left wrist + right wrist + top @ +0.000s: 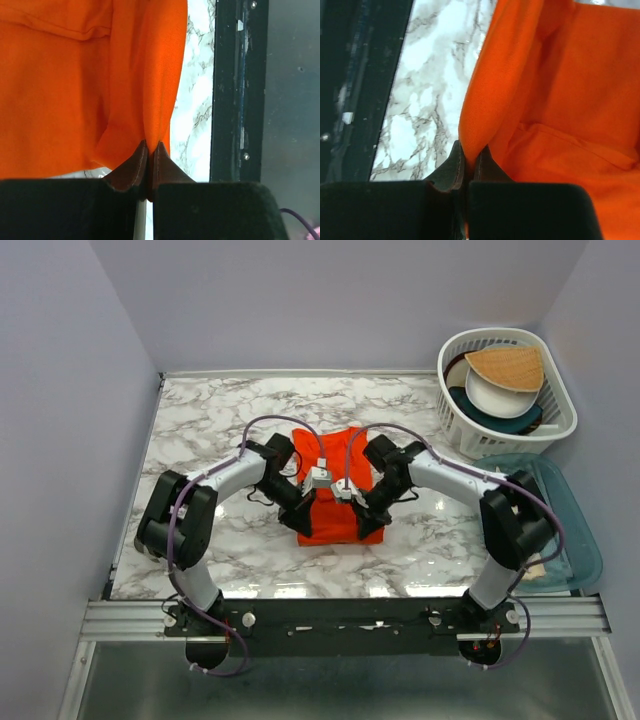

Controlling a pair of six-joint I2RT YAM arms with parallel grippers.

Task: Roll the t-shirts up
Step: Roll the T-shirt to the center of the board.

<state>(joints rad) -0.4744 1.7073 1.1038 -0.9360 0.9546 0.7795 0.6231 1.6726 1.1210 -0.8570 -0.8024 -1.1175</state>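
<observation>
The orange-red t-shirt (335, 485) lies folded into a compact bundle on the middle of the marble table. My left gripper (304, 522) is shut on the bundle's near left edge. In the left wrist view its brown pads (134, 167) pinch a fold of the t-shirt (75, 85). My right gripper (372, 524) is shut on the near right edge. In the right wrist view its pads (454, 165) pinch a fold of the t-shirt (560, 95). Both hold the cloth slightly raised off the table.
A white basket (560, 405) with plates and bowls stands at the back right. A teal tray (580, 530) sits at the right edge. The metal rail (340, 615) runs along the table's near edge. Walls enclose the left, back and right.
</observation>
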